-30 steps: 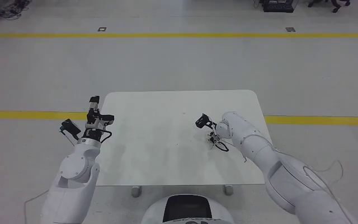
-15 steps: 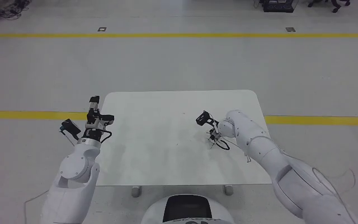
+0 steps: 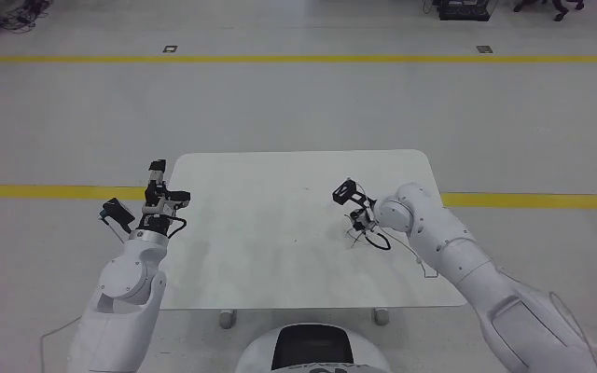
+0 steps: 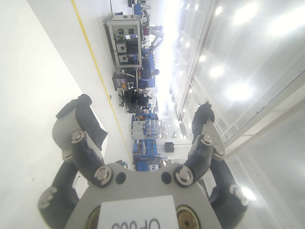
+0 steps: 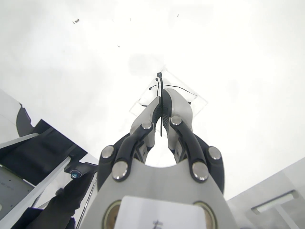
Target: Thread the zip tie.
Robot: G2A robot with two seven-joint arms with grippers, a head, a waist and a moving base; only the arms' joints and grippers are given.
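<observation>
Shifted rightward, right claw pinches zip tie, plain in its wrist view; left claw gapes empty.

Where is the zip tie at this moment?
In the right wrist view, the black zip tie is clamped in the right pincer, its head past the tips, over a clear plate on the table.

left pincer: spread wide | behind: yellow floor line, equipment rack, ceiling lights
</observation>
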